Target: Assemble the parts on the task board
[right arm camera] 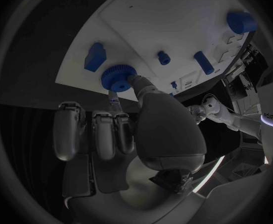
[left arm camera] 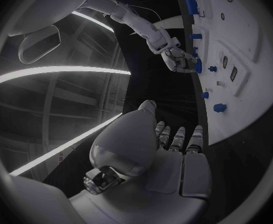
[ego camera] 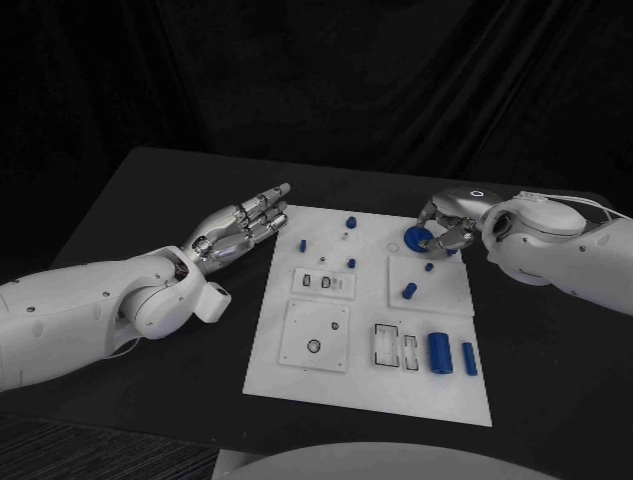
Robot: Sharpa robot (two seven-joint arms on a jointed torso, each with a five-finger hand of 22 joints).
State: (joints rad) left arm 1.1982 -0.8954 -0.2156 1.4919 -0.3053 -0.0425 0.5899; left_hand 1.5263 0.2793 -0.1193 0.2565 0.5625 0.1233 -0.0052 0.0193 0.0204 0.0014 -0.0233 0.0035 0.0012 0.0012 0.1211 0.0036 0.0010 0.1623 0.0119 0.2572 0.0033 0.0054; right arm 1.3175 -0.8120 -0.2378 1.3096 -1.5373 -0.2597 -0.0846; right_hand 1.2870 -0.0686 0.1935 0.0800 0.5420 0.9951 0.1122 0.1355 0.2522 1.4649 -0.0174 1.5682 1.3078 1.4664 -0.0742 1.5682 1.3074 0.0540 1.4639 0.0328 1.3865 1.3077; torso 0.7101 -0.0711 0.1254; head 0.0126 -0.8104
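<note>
The white task board (ego camera: 359,390) lies in the middle of the black table. My right hand (ego camera: 449,225) is over its far right corner and pinches a blue round knurled part (ego camera: 417,238) between thumb and finger; the right wrist view shows that part (right arm camera: 116,78) at the fingertips, just over the board's (right arm camera: 155,20) edge. My left hand (ego camera: 244,226) hovers by the board's far left corner, fingers straight and apart, holding nothing. In the left wrist view my left hand (left arm camera: 168,144) lies beside the board (left arm camera: 255,99), with my right hand (left arm camera: 179,58) beyond it.
Two blue cylinders (ego camera: 442,350) (ego camera: 469,358) lie at the board's near right. A small blue peg (ego camera: 410,291) and other small blue pieces (ego camera: 351,221) (ego camera: 303,244) stand farther back. Slotted recesses (ego camera: 391,343) sit mid-board. Bare black table (ego camera: 547,380) surrounds the board.
</note>
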